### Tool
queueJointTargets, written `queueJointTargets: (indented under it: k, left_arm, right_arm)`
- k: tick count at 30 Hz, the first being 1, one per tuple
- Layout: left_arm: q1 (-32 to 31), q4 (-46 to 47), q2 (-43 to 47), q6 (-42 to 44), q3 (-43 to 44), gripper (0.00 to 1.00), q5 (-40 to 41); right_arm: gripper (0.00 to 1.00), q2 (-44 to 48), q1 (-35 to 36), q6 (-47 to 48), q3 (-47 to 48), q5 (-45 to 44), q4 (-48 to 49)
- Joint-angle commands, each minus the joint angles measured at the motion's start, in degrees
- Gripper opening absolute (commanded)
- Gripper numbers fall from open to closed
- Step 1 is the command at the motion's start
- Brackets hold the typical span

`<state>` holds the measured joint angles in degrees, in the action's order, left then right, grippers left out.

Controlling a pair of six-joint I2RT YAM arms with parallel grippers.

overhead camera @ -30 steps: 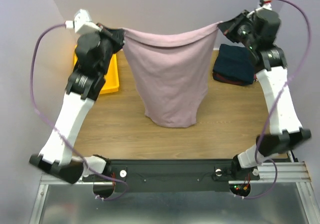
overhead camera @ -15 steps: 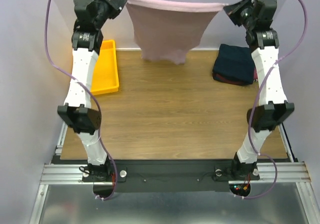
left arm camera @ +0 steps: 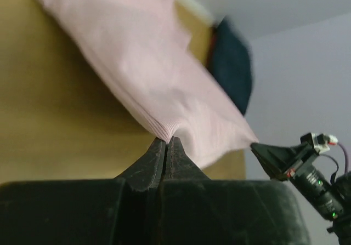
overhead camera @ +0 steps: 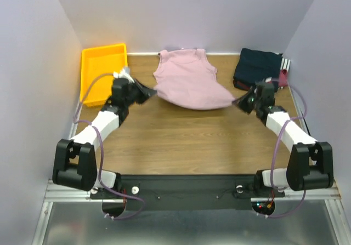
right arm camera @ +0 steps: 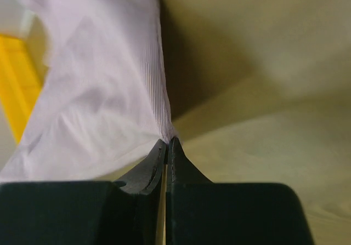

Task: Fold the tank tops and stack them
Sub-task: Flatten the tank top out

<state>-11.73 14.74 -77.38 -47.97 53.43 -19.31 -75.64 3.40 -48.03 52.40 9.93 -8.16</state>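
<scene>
The dusty pink tank top (overhead camera: 186, 83) lies spread toward the back of the table, neck and straps at the far edge, its near hem held well above the wood. My left gripper (overhead camera: 153, 93) is shut on the hem's left corner; the wrist view shows the cloth (left arm camera: 164, 91) pinched at the tips (left arm camera: 166, 140). My right gripper (overhead camera: 236, 102) is shut on the hem's right corner (right arm camera: 168, 140); the pink cloth (right arm camera: 98, 91) stretches away from it. Folded dark navy and maroon tops (overhead camera: 259, 69) are stacked at the back right.
A yellow plastic tray (overhead camera: 100, 72) stands at the back left beside the left arm. Lilac walls close in the table on three sides. The wooden table (overhead camera: 186, 141) lies bare in front of the pink top.
Both arms have come down and back toward me from high at the rear wall. The pink top, which was hanging, now lies laid out on the table's far half.
</scene>
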Motion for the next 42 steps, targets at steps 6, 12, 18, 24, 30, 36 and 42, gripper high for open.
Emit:
queueJointTargets:
  k: [6, 12, 18, 24, 30, 36, 42]
  left_arm:
    - [-10.9, 11.3, 3.4, -6.0, -26.6, 0.00, 4.6]
    - [-13.1, 9.0, 8.7, -10.4, -33.2, 0.00, 7.8]
    - [-13.1, -0.7, 15.0, -9.8, -33.2, 0.00, 10.8]
    - [-13.1, -4.9, 16.7, -8.6, -33.5, 0.00, 12.9]
    - [-13.1, -6.5, 14.8, -8.4, -33.8, 0.00, 13.9]
    - [-13.1, -6.7, 13.1, -8.5, -33.4, 0.00, 14.5]
    - [-13.1, -6.8, 11.0, -7.6, -32.9, 0.00, 14.7]
  right_arm:
    - [0.00, 10.7, -0.2, -6.3, -29.7, 4.0, 10.7]
    - [0.23, 20.6, -0.2, -9.0, -37.5, 3.3, 9.0]
    - [0.57, 25.8, -0.3, -5.9, -34.3, -2.4, -0.4]
    - [0.52, 23.0, -0.2, -3.0, -32.2, -4.7, -2.0]
    - [0.42, 21.1, -0.2, 1.1, -31.5, -4.0, -1.3]
    - [0.44, 19.0, -0.3, 2.0, -31.7, -2.1, 1.3]
    - [0.27, 16.2, -0.2, 1.9, -32.4, -1.8, 3.6]
